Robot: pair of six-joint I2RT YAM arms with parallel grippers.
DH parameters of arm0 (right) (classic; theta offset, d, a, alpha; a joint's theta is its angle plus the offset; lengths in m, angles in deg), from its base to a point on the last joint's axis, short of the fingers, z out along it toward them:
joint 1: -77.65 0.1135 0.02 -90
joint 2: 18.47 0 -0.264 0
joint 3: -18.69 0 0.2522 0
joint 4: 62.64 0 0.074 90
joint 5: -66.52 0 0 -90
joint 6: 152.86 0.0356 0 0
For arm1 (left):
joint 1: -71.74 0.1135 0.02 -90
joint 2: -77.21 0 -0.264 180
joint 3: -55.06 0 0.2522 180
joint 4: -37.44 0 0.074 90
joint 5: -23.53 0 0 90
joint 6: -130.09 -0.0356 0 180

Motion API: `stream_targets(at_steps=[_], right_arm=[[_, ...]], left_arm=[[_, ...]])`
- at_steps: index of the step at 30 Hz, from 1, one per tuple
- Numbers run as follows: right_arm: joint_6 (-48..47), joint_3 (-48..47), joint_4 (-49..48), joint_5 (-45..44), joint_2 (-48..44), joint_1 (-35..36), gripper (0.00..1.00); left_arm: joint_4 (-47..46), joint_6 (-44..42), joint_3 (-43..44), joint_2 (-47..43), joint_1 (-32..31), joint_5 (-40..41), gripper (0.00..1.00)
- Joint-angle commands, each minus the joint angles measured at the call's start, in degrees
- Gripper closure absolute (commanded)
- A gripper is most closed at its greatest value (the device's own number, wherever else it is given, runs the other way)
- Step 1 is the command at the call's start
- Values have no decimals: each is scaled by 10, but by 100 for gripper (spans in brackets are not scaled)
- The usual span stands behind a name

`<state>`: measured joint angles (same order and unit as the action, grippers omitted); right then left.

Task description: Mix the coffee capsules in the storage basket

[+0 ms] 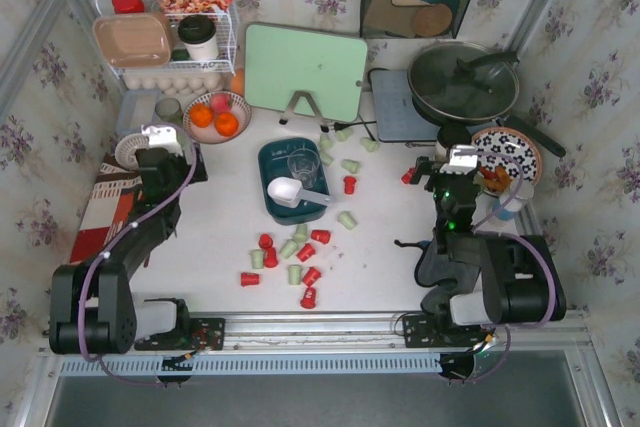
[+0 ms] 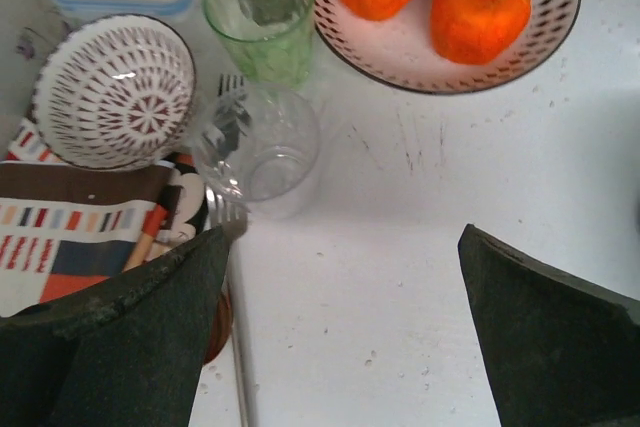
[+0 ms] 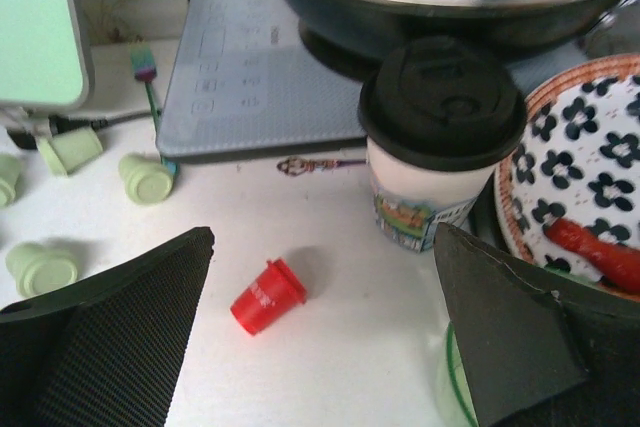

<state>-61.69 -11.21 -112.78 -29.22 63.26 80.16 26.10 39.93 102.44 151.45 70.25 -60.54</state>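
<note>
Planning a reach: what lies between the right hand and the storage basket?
Top view: red capsule by the right hand; green capsule and second red capsule near the storage basket.

Two oranges [image 2: 480,9] lie in a patterned bowl [image 2: 400,47]

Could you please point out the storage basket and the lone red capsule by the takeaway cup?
storage basket [image 1: 267,169], top external view, its left wall.
red capsule [image 3: 267,297], right wrist view, its side wall.
</note>
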Motion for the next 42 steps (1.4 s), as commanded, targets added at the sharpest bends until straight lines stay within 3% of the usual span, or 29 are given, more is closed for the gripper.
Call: stream_targets(at_steps=[1,4,11,14,16,20,21,23,24,26,27,35,42], right_arm=[[17,-19,84,-52,-49,0,0],[29,-30,134,-73,-90,0,0],[86,-66,227,-64,-153,0,0],[104,-68,239,-56,-165,0,0],[108,-66,237,-51,-166,1,0],[107,-70,252,-51,-166,2,0],[105,-72,257,-50,-168,2,0],[102,-73,264,-51,-173,2,0],[101,-73,268,-51,-176,2,0],[102,-72,268,-49,-179,2,0],[103,-71,269,-45,-179,2,0],[100,-78,272,-30,-161,3,0],[98,-87,278,-20,-149,3,0]], left_arm=[[94,35,33,-48,0,15,0],[173,75,77,-79,-1,20,0],[509,147,257,-59,-2,-25,0],[580,180,283,-52,-2,-23,0],[605,245,271,-71,-2,12,0],[623,346,218,-116,2,55,0],[611,356,202,-125,10,29,1],[567,318,189,-138,15,-36,17],[556,308,192,-140,10,-49,19],[550,294,204,-136,-9,-48,3],[551,284,213,-132,-21,-42,0],[506,238,258,-62,-184,33,1],[466,233,337,58,-274,72,1]])
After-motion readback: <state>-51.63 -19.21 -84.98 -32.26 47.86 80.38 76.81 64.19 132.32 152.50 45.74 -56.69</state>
